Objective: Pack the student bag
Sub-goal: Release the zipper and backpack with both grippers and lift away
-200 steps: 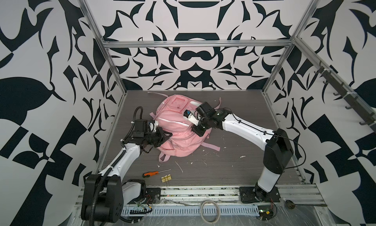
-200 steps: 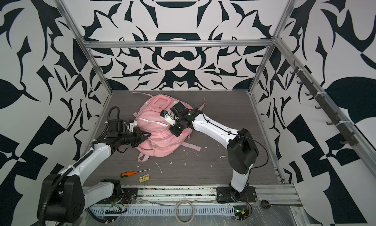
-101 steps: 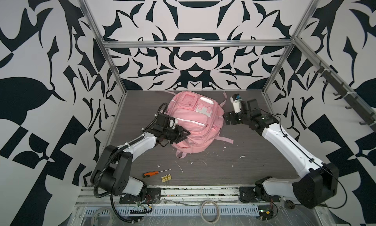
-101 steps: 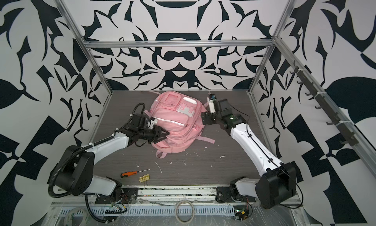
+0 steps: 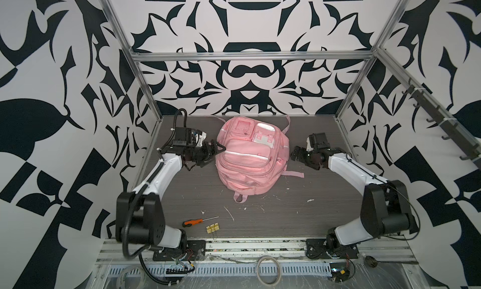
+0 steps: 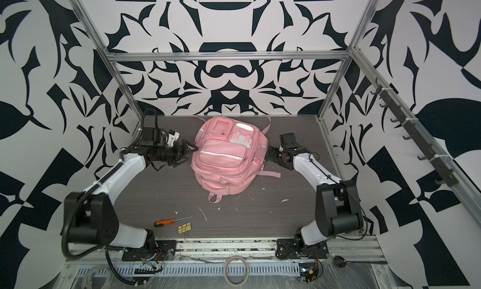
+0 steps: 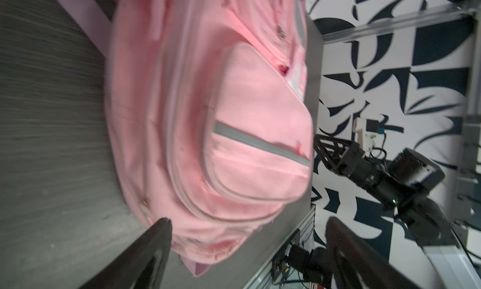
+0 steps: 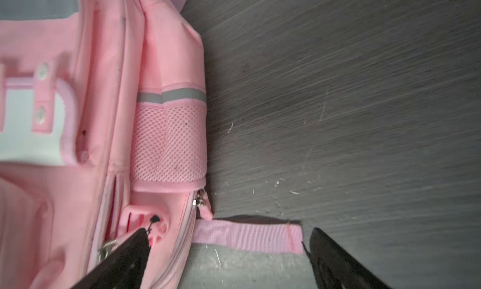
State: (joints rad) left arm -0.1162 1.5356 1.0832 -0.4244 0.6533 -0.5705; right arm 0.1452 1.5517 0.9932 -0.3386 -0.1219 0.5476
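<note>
The student bag (image 5: pixel 250 157) (image 6: pixel 223 157), a pink backpack, lies front face up in the middle of the grey table in both top views, and its zips look shut. My left gripper (image 5: pixel 212 158) (image 6: pixel 186 155) hovers open just off its left side, holding nothing. In the left wrist view the bag (image 7: pixel 234 118) takes up the middle of the frame beyond the open left gripper (image 7: pixel 247 222). Just off the bag's right side, my right gripper (image 5: pixel 296 156) (image 6: pixel 270 153) also stands open. In the right wrist view a loose pink strap (image 8: pixel 247 238) lies flat between the spread fingers of the right gripper (image 8: pixel 229 233), beside the bag's mesh side pocket (image 8: pixel 169 144).
An orange-handled screwdriver (image 5: pixel 192 222) and yellow binder clips (image 5: pixel 213 227) lie near the table's front edge. White scraps dot the table in front of the bag. A ring of tape (image 5: pixel 268 272) lies on the front rail. A hook rail (image 5: pixel 442 123) runs along the right wall.
Both grippers have let go of the bag, opened and drawn back to its sides. The bag has shifted right and turned, and now lies squarer at the table's centre.
</note>
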